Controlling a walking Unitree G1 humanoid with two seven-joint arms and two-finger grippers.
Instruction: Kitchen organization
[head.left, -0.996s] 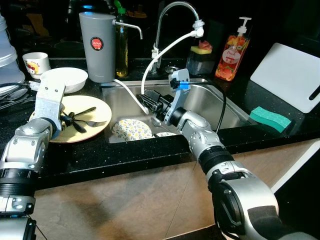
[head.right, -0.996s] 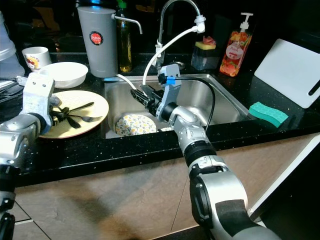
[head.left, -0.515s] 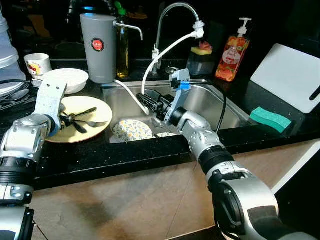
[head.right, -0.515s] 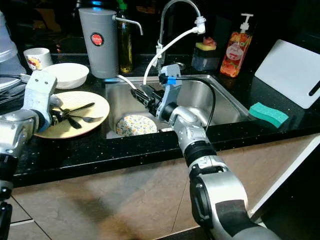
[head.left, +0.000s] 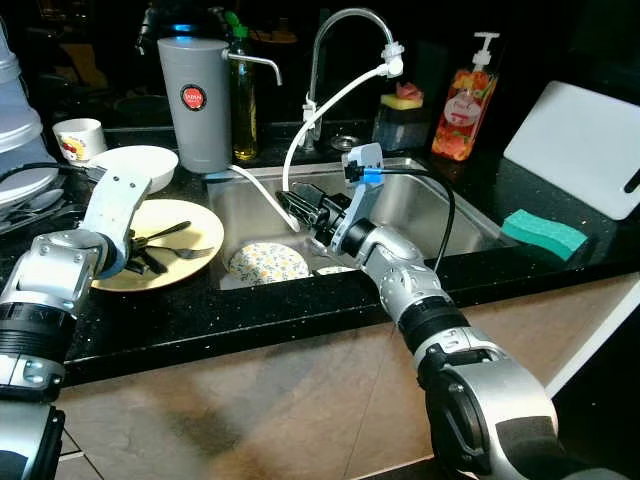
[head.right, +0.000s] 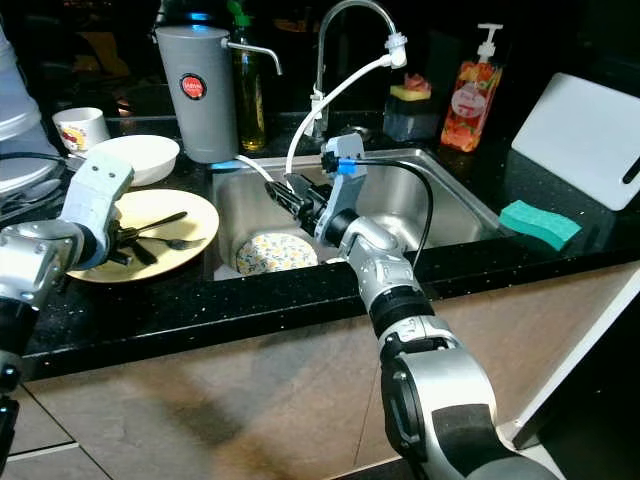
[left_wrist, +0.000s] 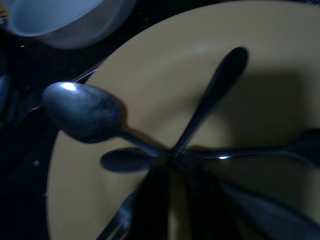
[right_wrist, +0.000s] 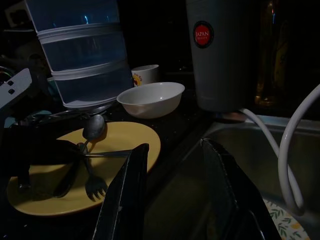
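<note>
reaching over the yellow plate (head.left: 190, 215), left gripper (head.left: 140, 262) sits at the crossed spoon (left_wrist: 85, 112) and fork (right_wrist: 91, 184) handles; can't tell if it grips them. right gripper (head.left: 295, 200) hangs spread and empty over the sink (head.left: 420, 195), above a floral plate (head.left: 265, 263).
</note>
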